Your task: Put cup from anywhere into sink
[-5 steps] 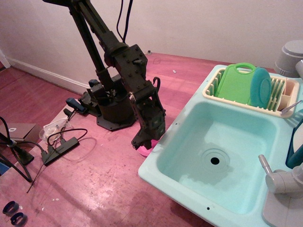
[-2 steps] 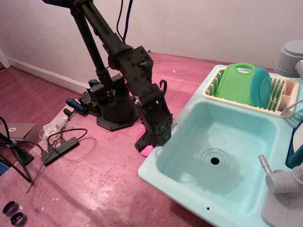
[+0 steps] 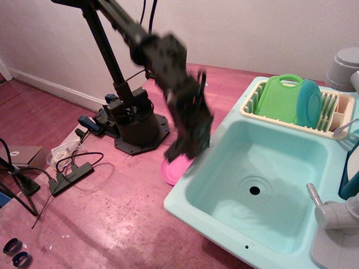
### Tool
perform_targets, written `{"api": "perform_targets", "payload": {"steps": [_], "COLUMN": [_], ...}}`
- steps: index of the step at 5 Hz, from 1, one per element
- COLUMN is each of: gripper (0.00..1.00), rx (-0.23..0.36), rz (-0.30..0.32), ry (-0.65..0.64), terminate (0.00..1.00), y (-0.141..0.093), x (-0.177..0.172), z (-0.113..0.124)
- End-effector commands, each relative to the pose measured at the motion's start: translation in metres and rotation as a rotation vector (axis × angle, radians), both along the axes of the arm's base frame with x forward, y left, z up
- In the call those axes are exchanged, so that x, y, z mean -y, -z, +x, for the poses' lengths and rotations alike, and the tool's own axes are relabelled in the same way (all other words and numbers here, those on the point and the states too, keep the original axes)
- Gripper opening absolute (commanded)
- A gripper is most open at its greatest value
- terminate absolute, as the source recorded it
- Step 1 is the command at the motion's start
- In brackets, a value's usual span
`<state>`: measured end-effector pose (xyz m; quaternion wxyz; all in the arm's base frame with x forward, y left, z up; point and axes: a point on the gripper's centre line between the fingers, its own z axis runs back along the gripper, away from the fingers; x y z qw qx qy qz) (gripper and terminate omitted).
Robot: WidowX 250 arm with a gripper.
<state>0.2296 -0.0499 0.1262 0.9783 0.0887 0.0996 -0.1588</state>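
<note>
The pink cup (image 3: 175,171) lies below the tip of my gripper (image 3: 182,157), just left of the sink's left rim and on the reddish floor. The gripper's fingers are above the cup, though the arm is motion-blurred and the fingers are hard to make out. The sink (image 3: 224,210) is a light turquoise basin with a dark drain hole (image 3: 254,190), and nothing lies in it. The cup is outside the basin, close to its near-left rim.
A cream dish rack (image 3: 331,126) with a green board (image 3: 280,100) and a teal plate (image 3: 309,103) stands behind the sink. A grey faucet (image 3: 331,210) is at the right. The arm's black base (image 3: 134,131), cables and a power strip (image 3: 70,176) lie to the left.
The arm has swung up and to the right toward the sink. The pink cup has stayed on the floor and shows more below the gripper.
</note>
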Motion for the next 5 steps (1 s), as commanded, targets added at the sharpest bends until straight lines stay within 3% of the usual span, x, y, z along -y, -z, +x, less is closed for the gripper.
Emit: {"api": "perform_targets", "payload": {"steps": [1, 2, 4, 5], "gripper": [0.00, 0.00, 0.00, 0.00], "rx": [0.036, 0.048, 0.115, 0.114], "rz": [0.028, 0.030, 0.019, 0.019], "ry": [-0.016, -0.018, 0.073, 0.109], "terminate": [0.00, 0.00, 0.00, 0.00], "y": [-0.067, -0.073, -0.072, -0.068], "x": [-0.026, -0.025, 0.004, 0.015], "z": [-0.007, 0.003, 0.086, 0.121]}}
